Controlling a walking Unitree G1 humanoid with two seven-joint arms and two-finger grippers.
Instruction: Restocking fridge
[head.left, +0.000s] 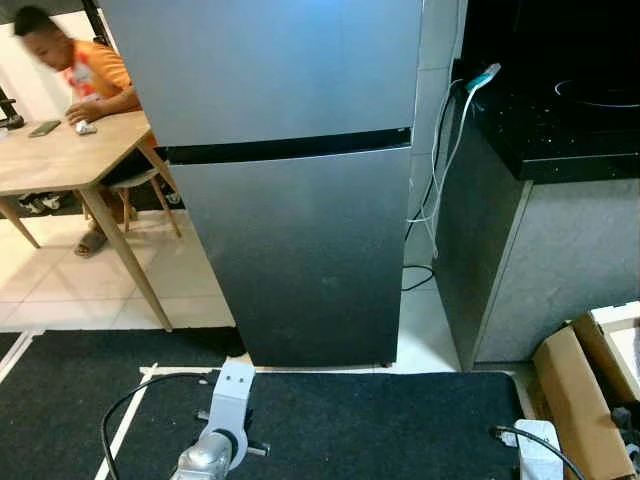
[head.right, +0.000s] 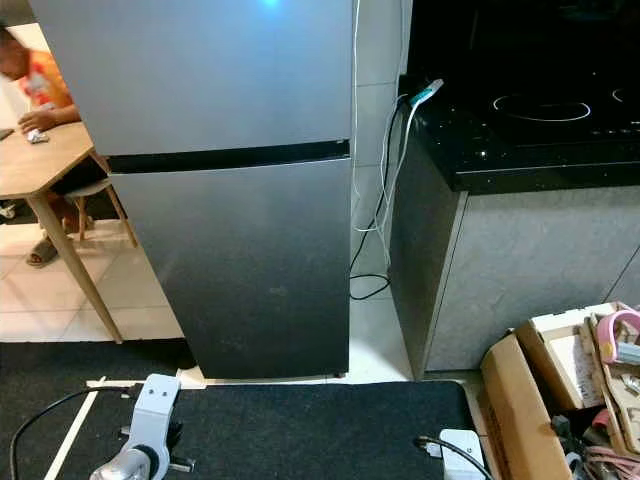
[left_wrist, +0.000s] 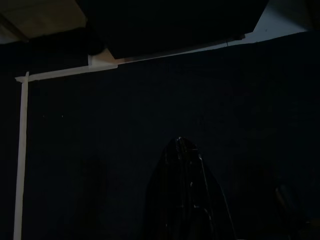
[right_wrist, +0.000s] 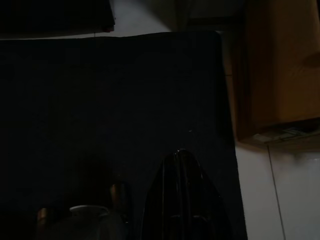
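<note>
the left arm hangs low over the black mat. whether the left gripper and right gripper are open cannot be told. the fridge stands closed behind the mat, beside the black counter.

Fridge at centre; table to its left, counter right, mat before.

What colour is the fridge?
Dark grey fridge, with a black band between its doors; left eye view.
</note>
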